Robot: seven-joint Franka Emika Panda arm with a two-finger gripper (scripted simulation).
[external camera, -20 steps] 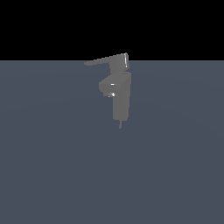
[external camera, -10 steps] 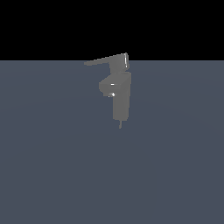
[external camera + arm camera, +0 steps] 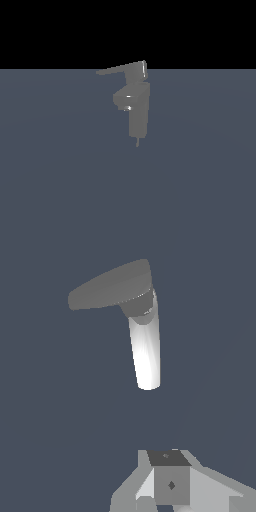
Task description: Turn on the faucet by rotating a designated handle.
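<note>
In the exterior view the grey faucet (image 3: 139, 117) stands upright on the dark floor, its stubby spout (image 3: 122, 99) pointing to that view's left. The handle (image 3: 119, 69), a thin flat lever, reaches out from the top cap toward the same side. No arm or gripper shows there. The wrist view looks down on the handle (image 3: 111, 286) as a flat grey paddle over the faucet's pale body (image 3: 146, 351). My gripper (image 3: 170, 481) is well apart from the faucet. Its fingers read as one block with no gap between them and hold nothing.
A flat dark blue-grey floor (image 3: 60, 190) surrounds the faucet on all sides, under a black backdrop. A thin short stub (image 3: 138, 142) sticks out below the faucet's column.
</note>
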